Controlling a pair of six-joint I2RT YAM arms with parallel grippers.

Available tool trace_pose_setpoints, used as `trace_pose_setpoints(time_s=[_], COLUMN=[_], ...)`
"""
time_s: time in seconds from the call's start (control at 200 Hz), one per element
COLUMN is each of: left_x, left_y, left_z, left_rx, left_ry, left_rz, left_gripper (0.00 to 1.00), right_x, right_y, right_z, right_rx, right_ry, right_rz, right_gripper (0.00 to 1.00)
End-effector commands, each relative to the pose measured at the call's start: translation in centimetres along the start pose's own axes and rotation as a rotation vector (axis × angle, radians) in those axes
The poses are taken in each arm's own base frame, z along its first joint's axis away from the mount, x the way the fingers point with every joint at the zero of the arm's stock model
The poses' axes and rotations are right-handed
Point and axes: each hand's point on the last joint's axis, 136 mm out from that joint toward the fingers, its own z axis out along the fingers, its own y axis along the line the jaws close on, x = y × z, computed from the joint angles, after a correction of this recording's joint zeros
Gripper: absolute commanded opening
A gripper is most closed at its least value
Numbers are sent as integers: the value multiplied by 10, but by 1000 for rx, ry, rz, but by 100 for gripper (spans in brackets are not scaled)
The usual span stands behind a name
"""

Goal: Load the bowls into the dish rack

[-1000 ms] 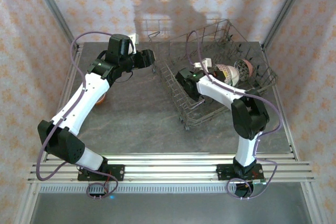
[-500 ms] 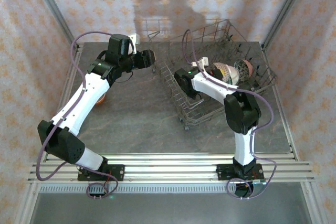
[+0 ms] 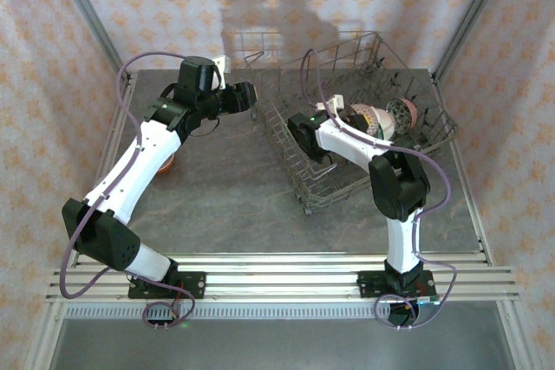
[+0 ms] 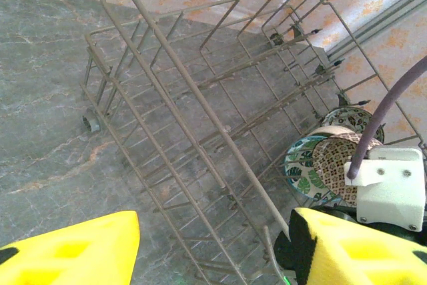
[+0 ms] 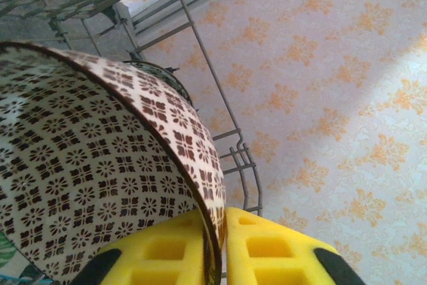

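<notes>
So, biggest thing first: the grey marble-look table [image 3: 225, 188], with the dish rack [image 3: 299, 149] sitting on its far right part, a wire basket that dwarfs everything else here. My right arm reaches into the rack from the near side, and my left arm stretches across the left half of the table to just beside the rack's left wall. A few bowls are standing on edge among the tines at the right end of the rack, packed close together. From my left wrist I can see the brown-patterned bowl nearest, a green leaf bowl [image 4: 303, 168] right against it, and a darker patterned one [image 4: 350, 118] just behind. There's also an orange bowl [image 3: 169, 165] out on the table, mostly tucked under my left arm, well apart from the rack. My right gripper [image 5: 217, 231] is letting go of the brown-patterned bowl, with its rim still between the two yellow pads [image 5: 280, 245], one pad inside and one outside, and the bowl tipped up on its side. My left gripper [image 4: 213, 231] hangs over bare table with the fingers spread wide and nothing between them.
</notes>
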Motion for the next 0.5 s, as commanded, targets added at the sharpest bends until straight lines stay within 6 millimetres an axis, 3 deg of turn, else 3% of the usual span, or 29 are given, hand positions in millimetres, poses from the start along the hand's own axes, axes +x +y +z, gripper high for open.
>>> trace_pose_setpoints(time_s=[0.0,0.415,0.496], left_x=[-8,-10,-10], left_y=[-2,-1,-1], left_z=[-6,2,2], left_rx=[11,7,6], left_ry=[-19,-14,-13], left_rz=[9,-18,-23], left_gripper=[62,62,62], right_x=[-1,-4,-4], right_y=[16,23,28], right_z=[-15,-17,-17], right_rx=[-53,-100,-124], right_ry=[-4,17,24], right_rz=[-38,-28,-23], right_gripper=[17,35,42])
